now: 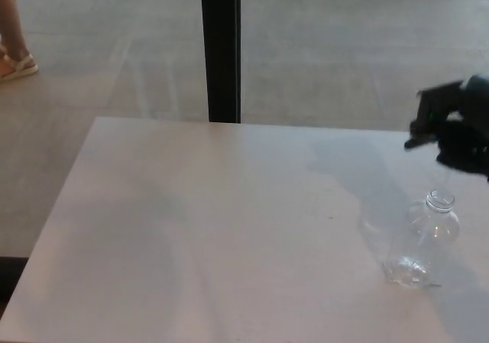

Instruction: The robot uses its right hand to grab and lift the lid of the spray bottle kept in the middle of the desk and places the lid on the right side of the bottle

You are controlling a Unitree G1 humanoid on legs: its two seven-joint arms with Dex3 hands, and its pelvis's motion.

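Bottle (pixel 422 245) stands upright on the desk (pixel 214 228), over toward its right side, near the front edge. Right hand (pixel 458 125) hangs above and behind it, off to the right, clear of the open neck. Behind the desk's far edge a post (pixel 220 49) rises from the floor. Far left at the back, a person's foot (pixel 15 62) on the floor, well apart from the desk
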